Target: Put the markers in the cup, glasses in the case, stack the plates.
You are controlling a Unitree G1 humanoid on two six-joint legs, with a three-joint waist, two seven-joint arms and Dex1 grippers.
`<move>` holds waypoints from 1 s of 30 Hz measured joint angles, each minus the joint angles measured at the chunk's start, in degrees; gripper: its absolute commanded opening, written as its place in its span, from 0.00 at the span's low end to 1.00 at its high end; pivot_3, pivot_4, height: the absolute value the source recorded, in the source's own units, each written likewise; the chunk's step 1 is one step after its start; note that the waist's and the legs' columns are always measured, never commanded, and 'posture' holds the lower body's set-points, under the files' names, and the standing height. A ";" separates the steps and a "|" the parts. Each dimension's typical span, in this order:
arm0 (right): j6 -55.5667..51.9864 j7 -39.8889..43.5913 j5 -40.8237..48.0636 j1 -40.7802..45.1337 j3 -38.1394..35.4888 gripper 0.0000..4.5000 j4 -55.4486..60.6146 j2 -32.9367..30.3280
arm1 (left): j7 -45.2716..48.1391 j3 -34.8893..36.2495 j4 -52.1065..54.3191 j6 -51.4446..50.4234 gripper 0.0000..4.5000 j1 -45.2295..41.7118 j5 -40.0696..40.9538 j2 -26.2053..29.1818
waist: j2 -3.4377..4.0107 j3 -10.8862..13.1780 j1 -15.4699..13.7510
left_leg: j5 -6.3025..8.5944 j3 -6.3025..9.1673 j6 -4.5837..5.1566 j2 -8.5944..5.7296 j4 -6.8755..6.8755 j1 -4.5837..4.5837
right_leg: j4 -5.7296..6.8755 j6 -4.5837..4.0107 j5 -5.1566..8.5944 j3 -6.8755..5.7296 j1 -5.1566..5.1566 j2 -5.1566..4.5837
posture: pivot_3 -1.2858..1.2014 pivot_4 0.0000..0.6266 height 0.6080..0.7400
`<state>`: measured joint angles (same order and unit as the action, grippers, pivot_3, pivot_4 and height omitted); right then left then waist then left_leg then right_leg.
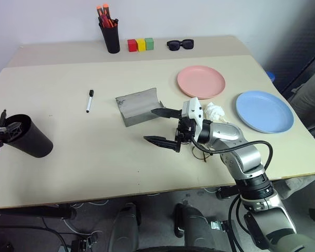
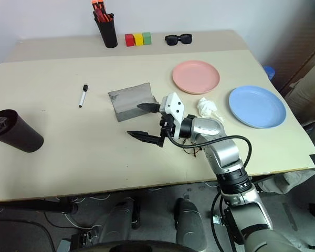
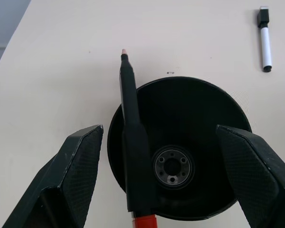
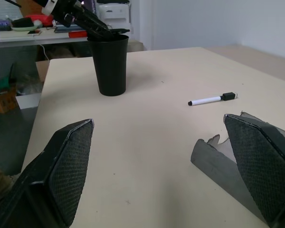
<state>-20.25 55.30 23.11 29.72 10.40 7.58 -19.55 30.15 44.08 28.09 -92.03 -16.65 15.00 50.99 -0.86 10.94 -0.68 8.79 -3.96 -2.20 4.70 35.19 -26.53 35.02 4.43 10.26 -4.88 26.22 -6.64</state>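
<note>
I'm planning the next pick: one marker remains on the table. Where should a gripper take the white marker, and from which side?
Grip the white marker mid-barrel, coming from straight above with the fingers across its length. It lies flat on the table, black cap toward the far edge, with nothing close beside it.

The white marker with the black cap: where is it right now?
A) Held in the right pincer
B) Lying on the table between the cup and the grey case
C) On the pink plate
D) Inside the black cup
B: the white marker lies flat on the table, between the black cup and the open grey case, untouched by either pincer.
</note>
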 measured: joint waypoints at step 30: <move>1.55 -0.20 -0.62 0.00 0.00 1.00 -0.14 0.00 | -14.26 -0.11 -0.99 0.00 0.04 -1.88 13.26 -0.54 | -0.01 0.00 0.04 | 0.00 0.01 -0.01 0.00 0.00 0.00 | 0.02 -0.01 -0.01 0.00 0.01 0.00 | 0.52 0.24 1.00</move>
<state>-18.70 55.10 22.48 29.72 10.40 7.44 -19.55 15.89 43.98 27.11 -92.03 -18.53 28.26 50.45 -0.87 10.94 -0.65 8.79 -3.96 -2.22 4.70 35.19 -26.53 35.03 4.42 10.25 -4.88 26.23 -6.64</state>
